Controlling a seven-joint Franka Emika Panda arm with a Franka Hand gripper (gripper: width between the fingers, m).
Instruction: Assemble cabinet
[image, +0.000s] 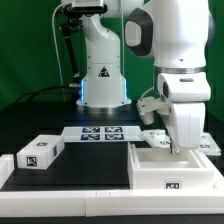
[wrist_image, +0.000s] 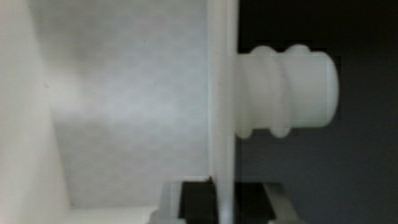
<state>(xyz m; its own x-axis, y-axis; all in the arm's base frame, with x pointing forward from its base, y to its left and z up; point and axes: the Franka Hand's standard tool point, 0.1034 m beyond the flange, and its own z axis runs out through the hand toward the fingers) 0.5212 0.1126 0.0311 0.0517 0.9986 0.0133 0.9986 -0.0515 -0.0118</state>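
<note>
The cabinet (image: 160, 168) is a large white box shell with a coded tag on its front, lying at the exterior view's right. My gripper (image: 179, 145) reaches straight down onto its far upper edge. In the wrist view a thin white wall of the cabinet (wrist_image: 221, 90) runs edge-on between my two dark fingers (wrist_image: 187, 203), which press on it from both sides. A ribbed white round peg (wrist_image: 294, 88) sticks out of one face of that wall. A smaller white tagged block (image: 40, 152) lies apart at the exterior view's left.
The marker board (image: 100, 132) lies flat in front of the arm's base (image: 103, 85). Small white parts lie behind the cabinet (image: 152, 134) and at the far right (image: 211, 144). A white rim (image: 60, 190) borders the black table's front.
</note>
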